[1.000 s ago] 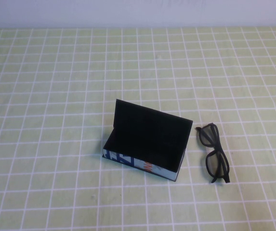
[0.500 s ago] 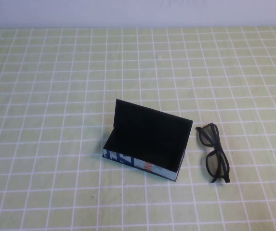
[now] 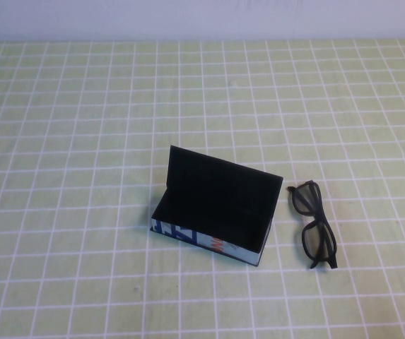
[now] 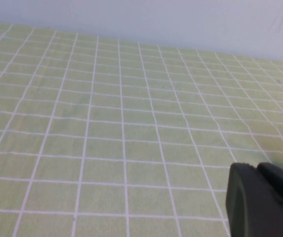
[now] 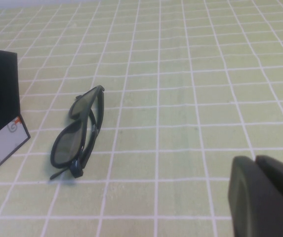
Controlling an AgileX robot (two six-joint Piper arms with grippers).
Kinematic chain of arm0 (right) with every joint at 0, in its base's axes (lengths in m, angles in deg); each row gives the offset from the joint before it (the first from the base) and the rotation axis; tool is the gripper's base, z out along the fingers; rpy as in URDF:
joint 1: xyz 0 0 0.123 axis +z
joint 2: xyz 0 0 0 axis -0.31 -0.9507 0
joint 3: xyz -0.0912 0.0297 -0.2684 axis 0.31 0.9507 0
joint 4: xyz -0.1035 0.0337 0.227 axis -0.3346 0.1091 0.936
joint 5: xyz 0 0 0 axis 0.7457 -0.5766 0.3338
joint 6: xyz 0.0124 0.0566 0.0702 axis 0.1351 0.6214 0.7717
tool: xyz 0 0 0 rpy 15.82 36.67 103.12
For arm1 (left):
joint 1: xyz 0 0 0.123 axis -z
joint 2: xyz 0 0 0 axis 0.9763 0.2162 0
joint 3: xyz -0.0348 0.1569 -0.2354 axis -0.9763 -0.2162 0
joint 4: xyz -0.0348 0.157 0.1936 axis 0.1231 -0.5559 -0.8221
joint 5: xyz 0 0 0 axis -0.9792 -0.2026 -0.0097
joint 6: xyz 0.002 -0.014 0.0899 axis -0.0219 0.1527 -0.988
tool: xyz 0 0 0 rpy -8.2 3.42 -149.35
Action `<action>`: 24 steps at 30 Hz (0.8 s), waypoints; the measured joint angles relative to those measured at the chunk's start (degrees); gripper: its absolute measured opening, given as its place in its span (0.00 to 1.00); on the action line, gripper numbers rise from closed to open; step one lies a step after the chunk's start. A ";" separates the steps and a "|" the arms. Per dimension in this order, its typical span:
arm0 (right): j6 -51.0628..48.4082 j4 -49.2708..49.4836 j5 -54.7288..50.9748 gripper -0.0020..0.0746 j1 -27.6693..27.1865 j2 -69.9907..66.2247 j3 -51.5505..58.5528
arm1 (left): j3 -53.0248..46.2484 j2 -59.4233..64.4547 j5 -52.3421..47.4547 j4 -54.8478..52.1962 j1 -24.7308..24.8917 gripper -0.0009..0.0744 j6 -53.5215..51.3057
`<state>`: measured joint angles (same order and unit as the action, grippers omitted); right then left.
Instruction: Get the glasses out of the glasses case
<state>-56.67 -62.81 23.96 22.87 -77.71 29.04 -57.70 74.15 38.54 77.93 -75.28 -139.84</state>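
The glasses case (image 3: 213,212) stands open at the table's middle, black lid raised, its white side printed blue and orange-red facing me; its corner shows in the right wrist view (image 5: 0,113). The black glasses (image 3: 314,224) lie folded on the cloth just right of the case, outside it, and show in the right wrist view (image 5: 78,136). Neither arm shows in the high view. My left gripper (image 4: 260,170) is shut and empty over bare cloth. My right gripper (image 5: 255,163) is shut and empty, well apart from the glasses.
A green cloth with a white grid (image 3: 82,141) covers the whole table. A pale wall (image 3: 202,18) runs along the far edge.
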 joint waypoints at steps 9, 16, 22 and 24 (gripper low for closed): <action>0.00 0.00 0.00 0.01 0.00 0.00 0.00 | 0.00 0.00 1.89 0.22 0.00 0.01 -0.14; 0.00 0.00 0.00 0.01 0.00 0.00 0.00 | 2.29 0.00 6.17 -26.05 0.00 0.01 24.13; 0.00 0.00 0.00 0.01 0.00 0.00 0.00 | 2.41 -0.35 9.42 -68.50 0.00 0.01 62.40; 0.00 0.00 0.00 0.01 0.00 0.00 0.00 | 0.95 -1.85 9.72 -73.37 0.00 0.01 66.52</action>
<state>-56.67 -62.81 23.96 22.87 -77.71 29.04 -56.75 72.30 48.26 4.56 -75.28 -73.32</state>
